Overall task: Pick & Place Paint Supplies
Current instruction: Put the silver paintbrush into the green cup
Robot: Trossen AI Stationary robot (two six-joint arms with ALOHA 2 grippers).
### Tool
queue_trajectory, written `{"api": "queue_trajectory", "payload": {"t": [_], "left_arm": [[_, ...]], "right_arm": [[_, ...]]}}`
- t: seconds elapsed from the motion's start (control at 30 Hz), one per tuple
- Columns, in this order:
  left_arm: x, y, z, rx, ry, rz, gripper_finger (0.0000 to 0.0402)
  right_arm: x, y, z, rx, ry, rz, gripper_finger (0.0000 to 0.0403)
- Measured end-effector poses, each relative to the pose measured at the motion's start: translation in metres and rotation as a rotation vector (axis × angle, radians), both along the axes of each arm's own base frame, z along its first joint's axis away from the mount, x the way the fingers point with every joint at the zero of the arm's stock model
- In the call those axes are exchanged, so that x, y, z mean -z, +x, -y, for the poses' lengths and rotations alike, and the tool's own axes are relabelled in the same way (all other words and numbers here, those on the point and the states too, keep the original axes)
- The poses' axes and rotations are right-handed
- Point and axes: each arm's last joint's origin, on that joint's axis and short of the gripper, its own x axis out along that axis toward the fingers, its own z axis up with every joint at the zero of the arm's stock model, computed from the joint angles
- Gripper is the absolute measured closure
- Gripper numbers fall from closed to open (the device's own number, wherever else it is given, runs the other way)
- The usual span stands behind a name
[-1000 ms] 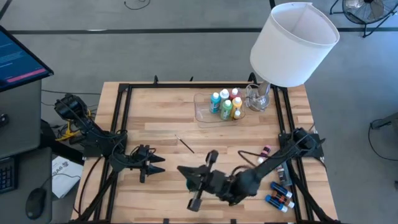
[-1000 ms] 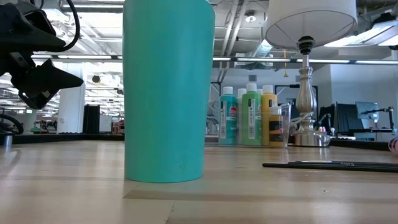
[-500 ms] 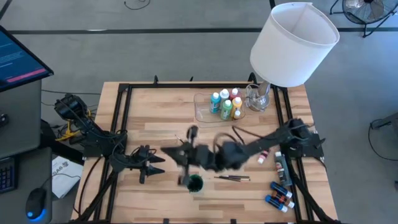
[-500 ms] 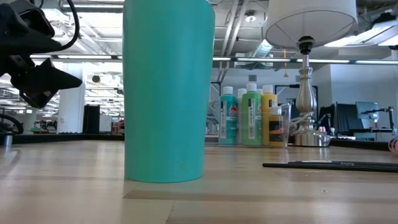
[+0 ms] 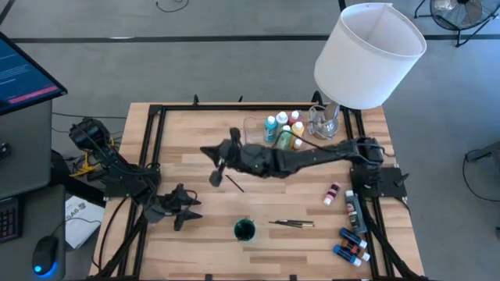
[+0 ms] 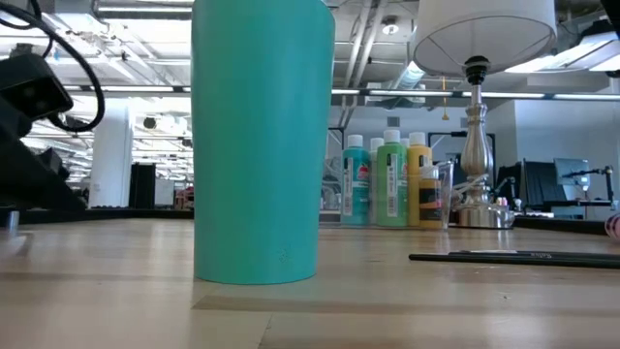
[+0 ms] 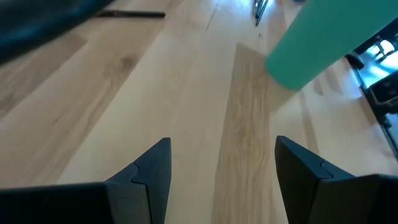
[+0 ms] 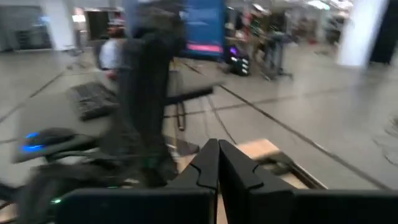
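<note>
Teal cup (image 5: 244, 229) is sitting near the front edge, brushes (image 5: 293, 223) lying just beside it; my right gripper (image 5: 218, 162) is hanging pinched shut and empty over mid-table, above one thin brush (image 5: 233, 183) (light, rolls easily, so I'm guessing mid-handle); left gripper (image 7: 221, 163) is waiting open, holding nothing.

Bright, even overhead light; soft short shadows on the bench (image 5: 195, 168). Low view: ceiling lights glare in the background, teal cup (image 6: 260, 136) close and slightly soft. Right wrist view heavily motion-blurred. Left wrist view sharp near the fingers (image 7: 149, 171), background soft.
</note>
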Motion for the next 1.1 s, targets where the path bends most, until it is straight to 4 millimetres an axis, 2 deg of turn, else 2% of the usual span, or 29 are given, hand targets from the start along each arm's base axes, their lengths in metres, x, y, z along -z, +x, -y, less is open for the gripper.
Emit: {"api": "queue_trajectory", "payload": {"t": [0.1,0.23,0.43,0.63,0.77,1.1], "left_arm": [[0.000,-0.001,0.001,0.006,-0.003,0.000,0.0215],[0.000,-0.001,0.001,0.009,0.005,0.000,0.0215],[0.000,0.000,-0.001,0.007,0.064,0.014,0.0215],[-0.001,0.009,-0.012,-0.083,0.190,0.037,0.0215],[-0.002,0.018,-0.025,-0.153,0.244,0.025,0.0215],[-0.002,0.038,-0.058,-0.238,0.270,-0.036,0.0215]], "right_arm": [[0.017,0.000,0.018,0.047,0.060,-0.026,0.0403],[0.042,-0.003,0.031,0.096,0.150,-0.115,0.0403],[0.067,-0.007,0.030,0.082,0.244,-0.198,0.0403],[0.075,-0.012,0.004,0.078,0.217,-0.165,0.0403],[0.075,-0.014,-0.005,0.067,0.173,-0.179,0.0403],[0.069,-0.010,0.009,0.070,0.039,-0.166,0.0403]]}}
